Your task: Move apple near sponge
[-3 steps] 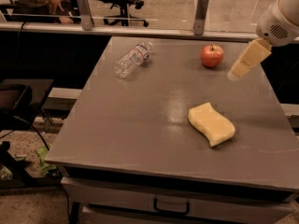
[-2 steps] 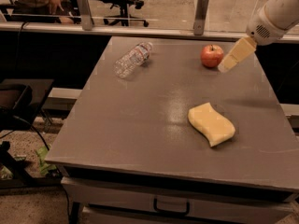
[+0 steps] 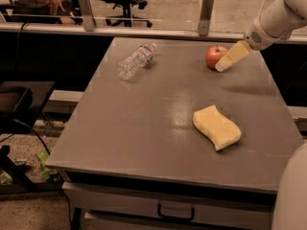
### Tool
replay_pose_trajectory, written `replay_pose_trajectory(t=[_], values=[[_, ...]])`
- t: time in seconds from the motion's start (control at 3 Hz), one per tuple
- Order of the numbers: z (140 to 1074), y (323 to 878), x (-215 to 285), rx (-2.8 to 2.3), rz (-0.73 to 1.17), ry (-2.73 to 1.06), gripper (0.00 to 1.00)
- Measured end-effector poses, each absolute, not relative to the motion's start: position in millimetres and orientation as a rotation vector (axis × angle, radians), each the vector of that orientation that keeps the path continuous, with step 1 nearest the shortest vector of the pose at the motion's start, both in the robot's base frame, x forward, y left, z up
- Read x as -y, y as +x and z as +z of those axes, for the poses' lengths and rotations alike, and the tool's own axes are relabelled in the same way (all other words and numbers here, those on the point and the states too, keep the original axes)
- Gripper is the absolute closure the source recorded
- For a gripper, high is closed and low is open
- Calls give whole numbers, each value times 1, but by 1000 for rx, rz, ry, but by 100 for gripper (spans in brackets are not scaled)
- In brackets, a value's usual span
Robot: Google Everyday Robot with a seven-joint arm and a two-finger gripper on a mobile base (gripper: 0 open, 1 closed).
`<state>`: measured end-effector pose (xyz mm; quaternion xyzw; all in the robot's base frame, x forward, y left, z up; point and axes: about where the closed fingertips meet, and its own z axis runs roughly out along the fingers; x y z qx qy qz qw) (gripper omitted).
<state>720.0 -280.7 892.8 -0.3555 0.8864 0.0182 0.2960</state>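
A small red apple (image 3: pixel 214 56) stands on the grey table (image 3: pixel 158 109) at the far right. My gripper (image 3: pixel 226 63), with pale yellow block-shaped fingers, comes in from the upper right and its tip is right beside the apple's right side. A flat pale-yellow sponge (image 3: pixel 216 127) with a wavy outline lies on the table nearer the front, well in front of the apple.
A clear plastic water bottle (image 3: pixel 135 61) lies on its side at the far left of the table. A low rail with posts (image 3: pixel 205 7) runs behind the table. A drawer handle (image 3: pixel 175 211) shows under the front edge.
My gripper has moved left and slightly down, from right of the apple to right up against its right side. The apple, sponge and bottle have not moved.
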Motion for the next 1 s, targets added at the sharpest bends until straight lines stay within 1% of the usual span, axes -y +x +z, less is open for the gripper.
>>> replay_pose_trajectory(t=[1.0], values=[[861, 763, 265, -2373, 97, -872, 0]])
